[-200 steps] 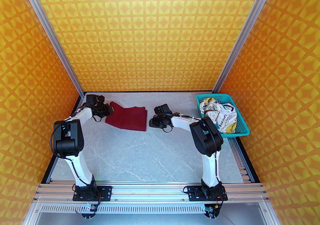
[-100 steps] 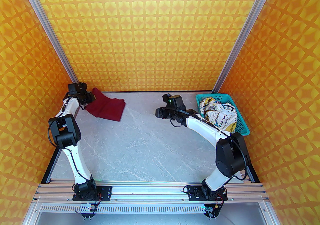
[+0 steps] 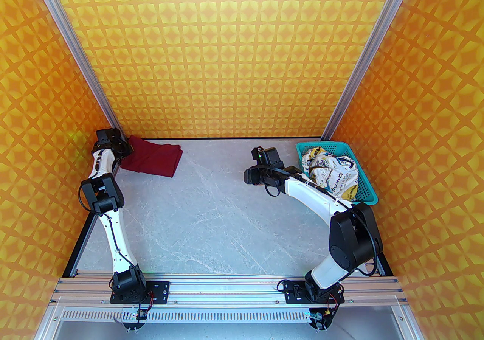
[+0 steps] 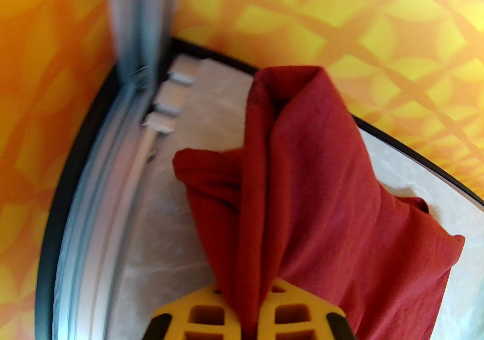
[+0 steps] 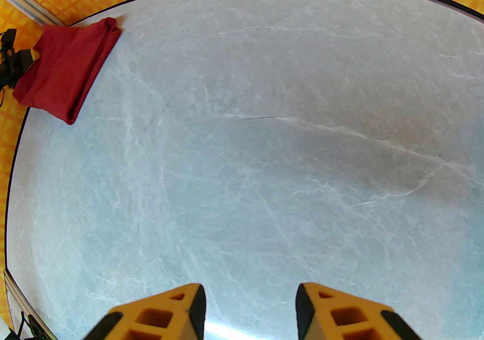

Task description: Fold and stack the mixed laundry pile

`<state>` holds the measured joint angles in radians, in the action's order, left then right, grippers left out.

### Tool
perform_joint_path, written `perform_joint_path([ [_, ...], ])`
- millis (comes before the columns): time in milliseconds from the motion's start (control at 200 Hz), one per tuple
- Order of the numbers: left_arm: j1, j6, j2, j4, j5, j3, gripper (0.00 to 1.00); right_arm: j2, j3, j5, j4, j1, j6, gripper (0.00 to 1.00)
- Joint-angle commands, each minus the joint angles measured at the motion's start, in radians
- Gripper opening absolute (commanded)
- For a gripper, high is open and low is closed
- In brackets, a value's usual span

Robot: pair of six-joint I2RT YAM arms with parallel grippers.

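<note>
At the bench's [image 3: 227, 217] far-left corner lies the folded red shirt [image 3: 153, 160], an edge pinched tight in the left pincer [image 4: 247, 308]. Far right, the printed shirt [image 3: 334, 176] sits bunched in the basket [image 3: 366, 179]. Near it the right pincer [image 5: 249, 304] hovers over bare bench, partly parted, holding nothing.

The T-shirt [image 3: 155, 159] lay in the desk's [image 3: 211, 217] far left corner, stretching rightward from the left claw [image 4: 247, 293] at its edge. Well to its right hung the right claw [image 5: 249, 304]; right of that claw sat the basket [image 3: 372, 194], the second garment [image 3: 334, 176] inside.
</note>
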<state>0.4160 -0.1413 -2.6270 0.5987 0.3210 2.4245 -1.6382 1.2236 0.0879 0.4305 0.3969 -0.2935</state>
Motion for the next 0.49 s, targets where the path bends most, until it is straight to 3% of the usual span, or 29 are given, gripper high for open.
perform_joint_path([
  [0,0.042,-0.058,0.007,0.019,-0.053,0.019,0.00,-0.007,-0.006,-0.023,-0.005,-0.004,-0.005,0.44],
  [50,0.051,-0.073,0.010,0.035,-0.060,0.020,0.08,-0.005,-0.004,-0.017,-0.008,-0.004,-0.010,0.45],
  [175,0.053,-0.078,0.051,0.067,-0.075,0.010,0.44,0.015,-0.015,-0.026,-0.010,-0.003,-0.006,0.48],
  [245,0.052,-0.085,0.086,0.095,-0.074,0.002,0.56,0.035,-0.024,-0.028,-0.010,-0.003,-0.001,0.49],
  [310,0.048,-0.095,0.133,0.095,-0.074,-0.034,0.60,0.053,-0.037,-0.031,-0.015,-0.004,-0.001,0.50],
  [490,0.000,-0.081,0.317,0.050,-0.132,-0.206,0.59,0.099,-0.077,-0.030,-0.027,-0.004,-0.009,0.50],
])
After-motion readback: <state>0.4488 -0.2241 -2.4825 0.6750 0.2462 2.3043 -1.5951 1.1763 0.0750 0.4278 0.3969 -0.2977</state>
